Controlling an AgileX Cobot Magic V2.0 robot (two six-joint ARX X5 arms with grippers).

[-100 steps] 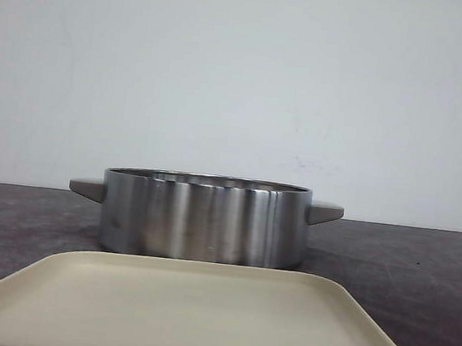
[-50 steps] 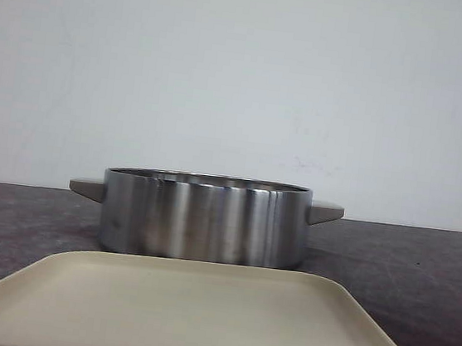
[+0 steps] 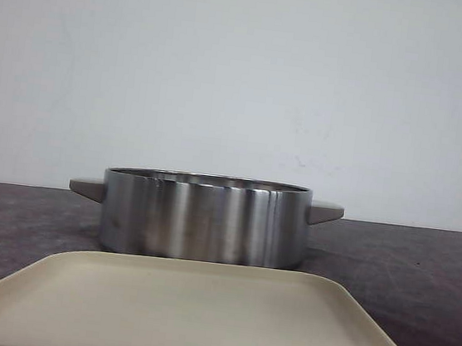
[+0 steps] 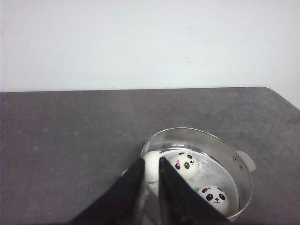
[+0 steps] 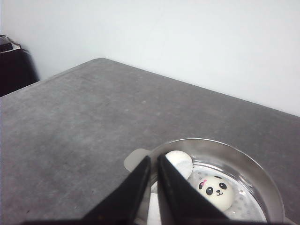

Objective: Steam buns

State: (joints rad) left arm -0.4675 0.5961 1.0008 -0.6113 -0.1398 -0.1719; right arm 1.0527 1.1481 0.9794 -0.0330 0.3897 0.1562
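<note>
A steel pot (image 3: 203, 218) stands mid-table; its wall hides the inside in the front view. In the left wrist view the pot (image 4: 233, 158) holds a panda-faced bun (image 4: 184, 165), a second one (image 4: 214, 197) and a plain white bun (image 4: 152, 167) seen between my fingers. In the right wrist view the pot (image 5: 243, 159) holds a panda bun (image 5: 215, 190) and a white bun (image 5: 180, 163). My left gripper (image 4: 151, 160) and right gripper (image 5: 154, 157) both hover high on my side of the pot, fingers nearly together and empty. Neither shows in the front view.
A beige tray (image 3: 189, 319) with nothing on it lies in front of the pot, nearest the robot. The pot has a grey handle (image 3: 86, 187) on each side. The dark grey table (image 4: 70, 140) ends at a white wall.
</note>
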